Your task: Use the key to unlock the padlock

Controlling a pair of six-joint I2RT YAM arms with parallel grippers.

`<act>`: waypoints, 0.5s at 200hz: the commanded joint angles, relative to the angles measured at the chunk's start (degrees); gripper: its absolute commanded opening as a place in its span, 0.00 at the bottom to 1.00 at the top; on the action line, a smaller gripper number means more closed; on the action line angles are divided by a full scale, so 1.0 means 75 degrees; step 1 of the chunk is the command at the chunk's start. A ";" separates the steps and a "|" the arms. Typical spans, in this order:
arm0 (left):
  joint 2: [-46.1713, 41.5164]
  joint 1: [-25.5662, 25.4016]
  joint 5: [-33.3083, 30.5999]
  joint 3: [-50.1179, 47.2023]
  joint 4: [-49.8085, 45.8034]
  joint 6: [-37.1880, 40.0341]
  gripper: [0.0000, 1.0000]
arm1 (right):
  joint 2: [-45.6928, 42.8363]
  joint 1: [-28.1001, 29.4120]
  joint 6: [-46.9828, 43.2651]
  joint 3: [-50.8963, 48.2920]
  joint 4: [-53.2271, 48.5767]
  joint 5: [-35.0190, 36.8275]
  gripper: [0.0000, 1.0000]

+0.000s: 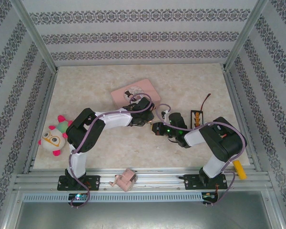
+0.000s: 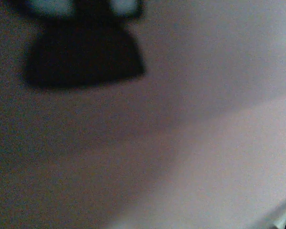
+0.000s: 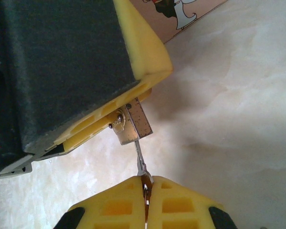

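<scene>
The small brass padlock hangs above the table, gripped at its shackle end between the yellow fingers of my left gripper. The shackle itself is mostly hidden between those fingers. The thin metal key runs from the padlock's bottom face down to my right gripper, whose yellow fingers are shut on the key's head. In the top view my right gripper meets the left one at the table's middle. The left wrist view is a close blur of pinkish surface.
The pink picture-lidded tin lies just behind the left gripper. A stuffed toy sits at the left edge, and a black holder with orange parts at the right. A yellow block and a small pink object rest on the front rail.
</scene>
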 commanded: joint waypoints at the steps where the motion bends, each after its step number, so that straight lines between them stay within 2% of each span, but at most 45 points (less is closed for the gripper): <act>1: -0.0059 -0.0005 0.0476 -0.0026 0.0652 -0.0407 0.16 | 0.0134 0.0074 0.0090 0.0253 0.0508 0.0161 0.00; 45: -0.0027 -0.0005 0.0554 -0.0017 0.0690 -0.0414 0.16 | 0.0194 0.0072 0.0165 0.0226 0.0768 0.0228 0.00; 61: -0.0014 -0.0005 0.0593 -0.0026 0.0690 -0.0424 0.12 | 0.0181 0.0064 0.0139 0.0226 0.0892 0.0223 0.00; 100: -0.0067 -0.0005 0.0634 -0.0102 0.0652 -0.0427 0.10 | 0.0271 -0.0079 -0.0055 0.0353 0.1025 -0.0259 0.00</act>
